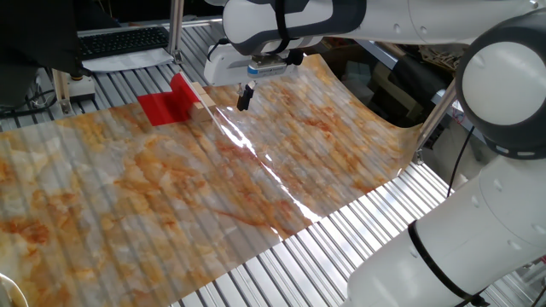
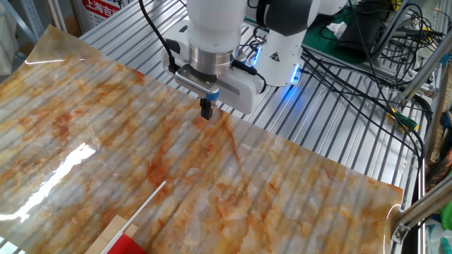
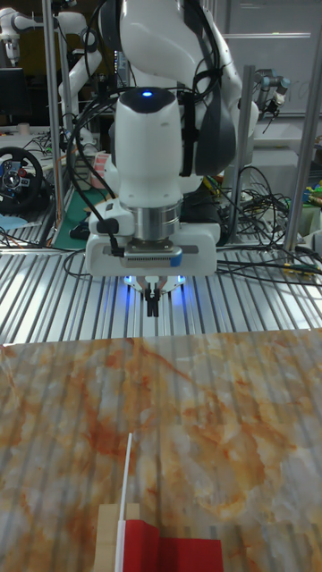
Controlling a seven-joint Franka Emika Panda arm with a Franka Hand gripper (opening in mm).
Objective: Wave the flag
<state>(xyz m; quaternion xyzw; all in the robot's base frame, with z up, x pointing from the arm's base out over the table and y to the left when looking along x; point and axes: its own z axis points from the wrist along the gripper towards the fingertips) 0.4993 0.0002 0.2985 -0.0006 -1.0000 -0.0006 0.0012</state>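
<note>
We note the bench (image 1: 358, 230) is ribbed bare metal with a dull sheen. The marbled sheet (image 1: 171, 188) over it is smooth and glossy, throwing glare. The flag (image 1: 166, 107) is matt red cloth on a pale wooden block (image 3: 109, 541). The arm's shell (image 3: 150, 143) is glossy white plastic.

Ribbed metal slat table (image 2: 332, 123), largely covered by glossy orange-marbled sheet (image 1: 213, 188). Keyboard (image 1: 119, 38) on the far desk. Black cables (image 2: 367, 63) trail across slats. Steering wheel controller (image 3: 20, 177) beside metal pole (image 3: 307, 134).
</note>
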